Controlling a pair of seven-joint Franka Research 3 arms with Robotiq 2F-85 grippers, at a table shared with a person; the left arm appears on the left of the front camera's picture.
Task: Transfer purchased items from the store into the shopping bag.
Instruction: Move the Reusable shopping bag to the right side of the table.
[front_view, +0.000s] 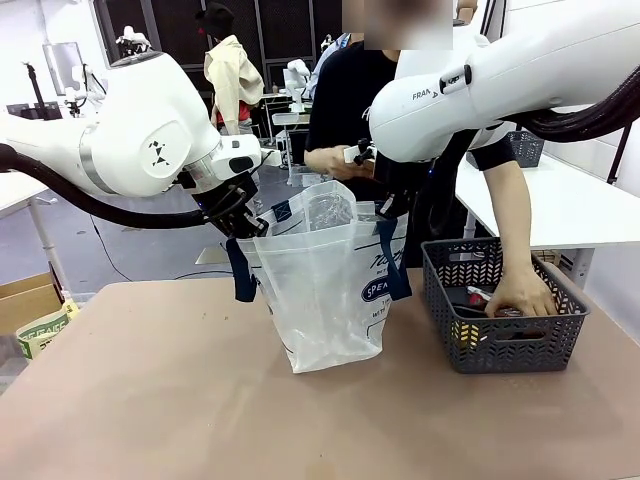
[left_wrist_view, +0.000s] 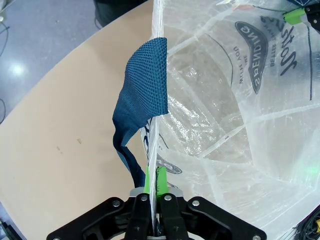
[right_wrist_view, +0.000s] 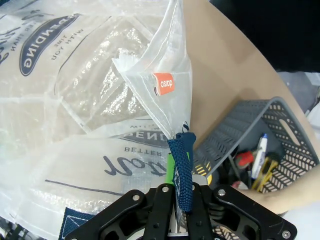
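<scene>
The clear shopping bag with navy straps stands upright on the table between my arms. My left gripper is shut on the bag's left rim, beside a navy strap. My right gripper is shut on the bag's right edge and its navy strap. The bag's mouth is held open. To the right sits the store, a dark grey lattice basket. A person's hand reaches into it among dimly seen items.
The tan table has free room at the left and front. A person in black stands behind the bag. A cardboard box sits on the floor at the far left. A white table stands at the back right.
</scene>
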